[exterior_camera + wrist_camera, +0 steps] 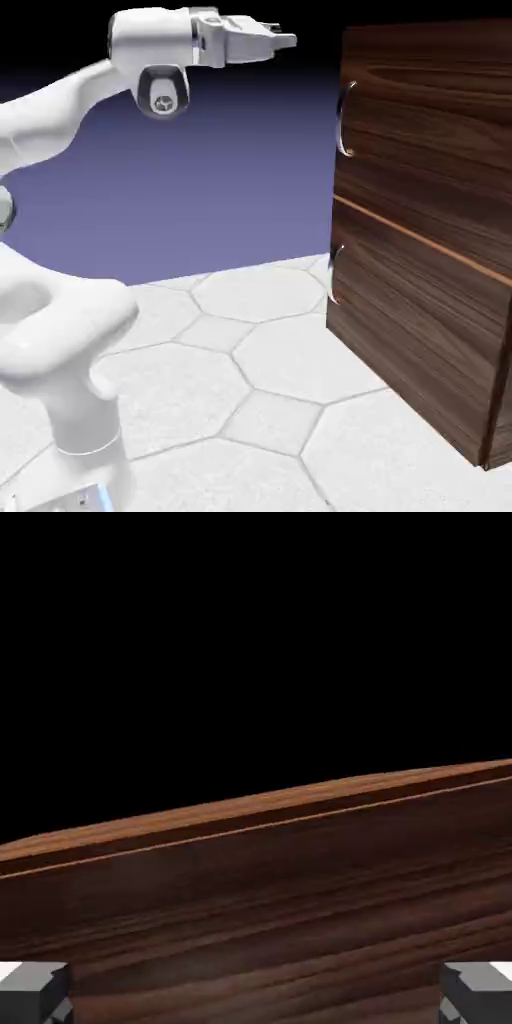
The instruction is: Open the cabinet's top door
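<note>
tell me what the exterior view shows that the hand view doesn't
Only the exterior view shows the white arm, the whole gripper short of the cabinet, both curved handles, the top door's and the lower one, and the tiled floor. Only the hand view shows the two fingertips set wide apart. Both show the cabinet's dark wood.

Open air is lying btwn the white two-finger gripper [285, 41] and the tall dark-brown wood-grain cabinet [430, 250], w/ nothing blocking its curved silver top handle [343, 118].
</note>
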{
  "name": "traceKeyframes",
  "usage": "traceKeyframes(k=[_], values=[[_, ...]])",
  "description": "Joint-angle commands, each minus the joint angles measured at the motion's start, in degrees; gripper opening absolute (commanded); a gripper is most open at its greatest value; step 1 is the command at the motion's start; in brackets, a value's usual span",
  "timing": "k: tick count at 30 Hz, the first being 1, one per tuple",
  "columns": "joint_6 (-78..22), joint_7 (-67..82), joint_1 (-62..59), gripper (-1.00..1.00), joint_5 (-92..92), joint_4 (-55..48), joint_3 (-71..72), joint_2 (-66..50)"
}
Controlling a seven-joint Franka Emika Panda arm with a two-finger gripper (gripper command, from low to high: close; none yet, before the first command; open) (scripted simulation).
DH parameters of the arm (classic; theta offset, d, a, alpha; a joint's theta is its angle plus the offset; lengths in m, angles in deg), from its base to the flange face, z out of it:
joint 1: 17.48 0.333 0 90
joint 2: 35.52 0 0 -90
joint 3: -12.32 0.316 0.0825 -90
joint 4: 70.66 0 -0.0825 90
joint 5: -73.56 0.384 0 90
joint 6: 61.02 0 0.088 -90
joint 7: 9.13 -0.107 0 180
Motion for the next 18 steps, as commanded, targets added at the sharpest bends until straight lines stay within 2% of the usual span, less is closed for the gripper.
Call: traceKeyframes(k=[1,14,18], values=[[-0.43,0.5,-1.83,0.0,2.5,-1.11,1.51,1.35],[-5.96,7.05,-25.58,0.0,34.89,-15.53,21.16,18.9],[-5.49,6.67,-33.29,0.0,37.32,-23.29,22.74,18.37]])
